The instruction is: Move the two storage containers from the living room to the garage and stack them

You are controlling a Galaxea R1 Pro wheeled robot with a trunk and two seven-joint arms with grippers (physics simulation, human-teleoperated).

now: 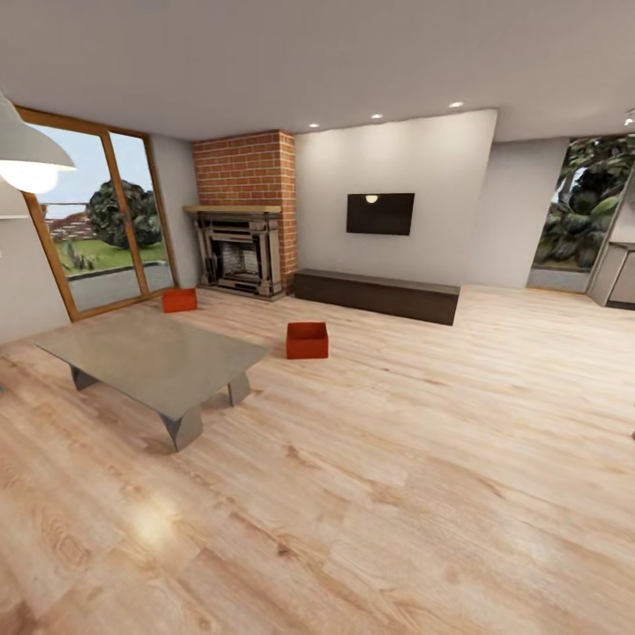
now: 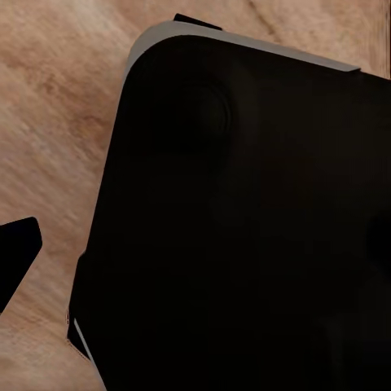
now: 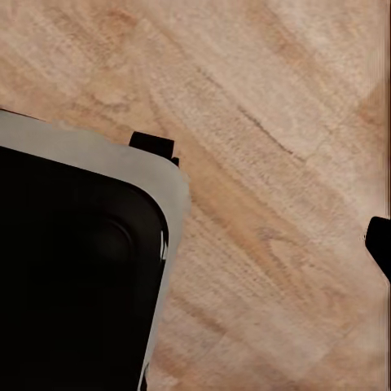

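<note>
I am in the living room with its light wood-plank floor (image 1: 397, 459). One red-orange storage container (image 1: 307, 340) sits on the planks mid-room, just right of the low grey table (image 1: 150, 357). The other storage container (image 1: 179, 301) lies farther back, between the glass door and the brick fireplace (image 1: 242, 212). Both stand upright and open-topped, far from my arms. In the left wrist view a dark fingertip (image 2: 16, 252) shows at the frame edge beside my black base (image 2: 244, 228). In the right wrist view a fingertip (image 3: 380, 244) sits at the edge over bare planks. Nothing is held. The garage is out of view.
A long dark low cabinet (image 1: 377, 295) runs along the back wall under the black TV (image 1: 380, 213). Glass doors (image 1: 106, 220) are at the left, and an opening (image 1: 582, 216) at the right. A white lamp shade (image 1: 26, 154) hangs at upper left. Wide wood floor lies ahead.
</note>
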